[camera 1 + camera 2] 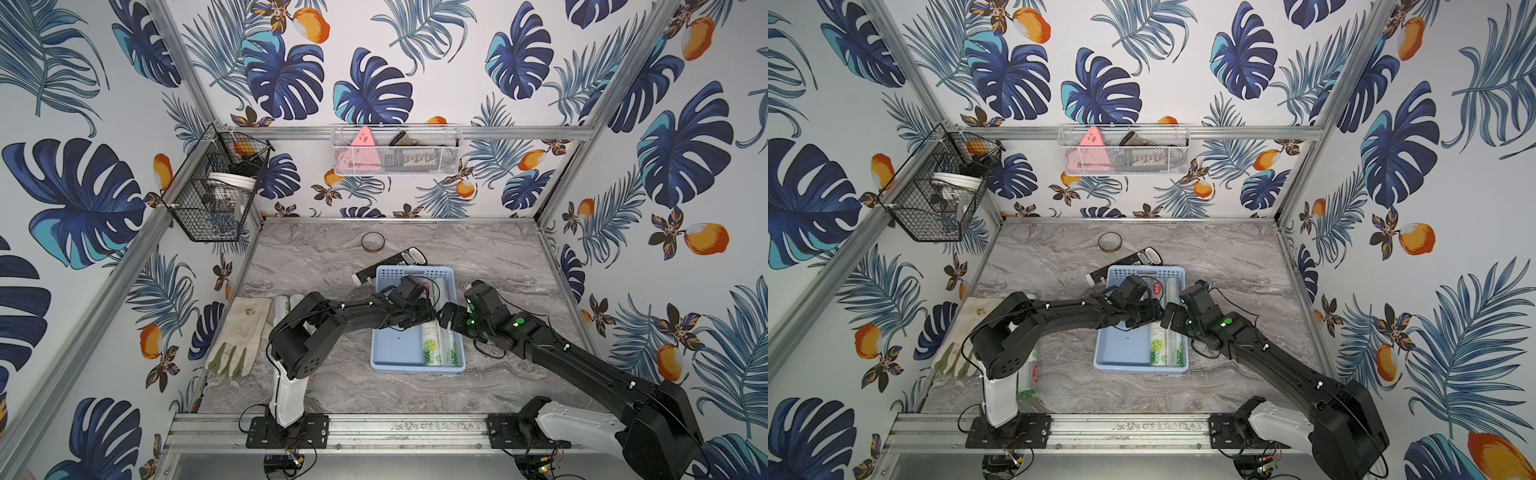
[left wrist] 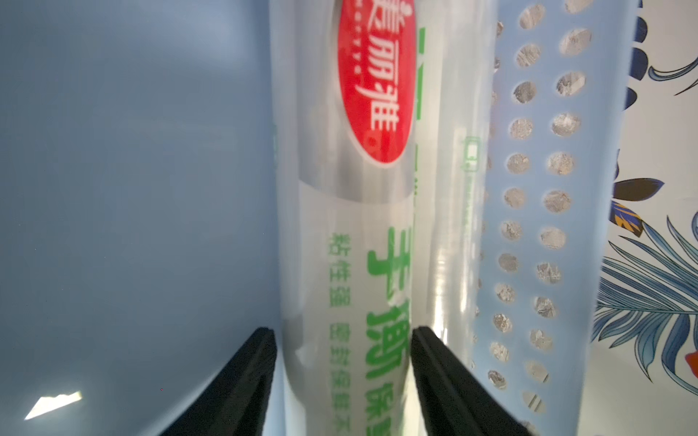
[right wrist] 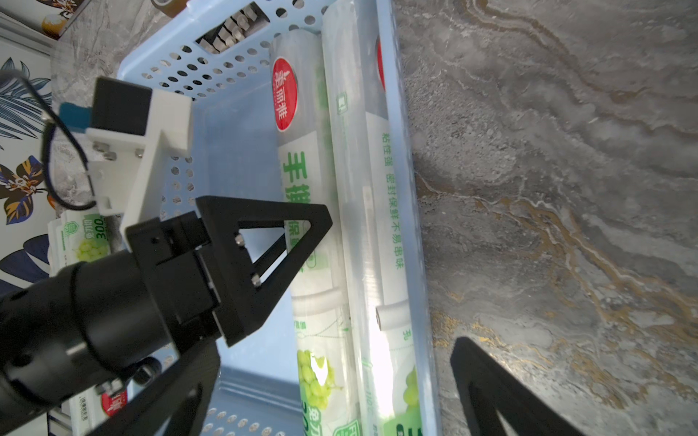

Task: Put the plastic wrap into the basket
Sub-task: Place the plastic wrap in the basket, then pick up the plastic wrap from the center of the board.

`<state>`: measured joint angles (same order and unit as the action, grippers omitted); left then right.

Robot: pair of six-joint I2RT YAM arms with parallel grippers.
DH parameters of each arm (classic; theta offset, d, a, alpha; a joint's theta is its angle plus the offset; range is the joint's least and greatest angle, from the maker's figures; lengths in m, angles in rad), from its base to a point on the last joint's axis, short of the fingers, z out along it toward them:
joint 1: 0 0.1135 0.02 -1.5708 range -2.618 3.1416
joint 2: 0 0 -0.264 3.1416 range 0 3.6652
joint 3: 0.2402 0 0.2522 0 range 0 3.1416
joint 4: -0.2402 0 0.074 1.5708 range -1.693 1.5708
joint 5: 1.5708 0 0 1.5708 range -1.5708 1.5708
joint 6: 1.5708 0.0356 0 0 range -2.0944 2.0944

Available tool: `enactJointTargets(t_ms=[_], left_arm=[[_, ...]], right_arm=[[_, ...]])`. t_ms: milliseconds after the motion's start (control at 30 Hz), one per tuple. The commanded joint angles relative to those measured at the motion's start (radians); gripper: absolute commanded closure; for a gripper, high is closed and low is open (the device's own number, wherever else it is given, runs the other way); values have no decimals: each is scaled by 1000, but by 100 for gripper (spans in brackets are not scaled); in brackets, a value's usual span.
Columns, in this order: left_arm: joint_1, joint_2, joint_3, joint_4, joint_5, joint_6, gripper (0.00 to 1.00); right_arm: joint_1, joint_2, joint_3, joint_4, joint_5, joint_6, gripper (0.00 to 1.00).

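Note:
The light blue basket holds two plastic wrap rolls side by side along its right wall. My left gripper is low inside the basket. Its fingers stand on either side of the inner roll, more than half open, and the roll rests on the floor. The outer roll lies against the wall. My right gripper hovers wide open over the basket's right rim, holding nothing. Two more rolls lie on the table under the left arm.
An off-white glove lies at the left beside the loose rolls. A black remote and a tape ring sit behind the basket. A black wire basket and a white mesh basket hang on the walls.

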<state>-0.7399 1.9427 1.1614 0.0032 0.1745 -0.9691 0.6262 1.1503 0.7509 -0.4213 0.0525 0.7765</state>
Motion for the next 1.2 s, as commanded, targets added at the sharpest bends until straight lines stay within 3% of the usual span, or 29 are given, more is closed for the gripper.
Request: enactJointTargets(t_ms=[0,233,567,900,1167], left_arm=[[-1,-13,-9,6,-3,5,34],[-3,-17,-9,11,5,14,42],[-5,-53,-16,-19,-16,40,34],[-5,-120,-41,-71,-72,76,33],[-4,-277,-115,-89,-175,118,35]], right_arm=[[0,3,1,-2,-1,6,0],[0,0,-2,-1,1,6,0],[0,-10,2,-1,-1,7,0],[0,-50,8,-1,-12,-15,0],[13,-26,24,100,-170,-76,0]])
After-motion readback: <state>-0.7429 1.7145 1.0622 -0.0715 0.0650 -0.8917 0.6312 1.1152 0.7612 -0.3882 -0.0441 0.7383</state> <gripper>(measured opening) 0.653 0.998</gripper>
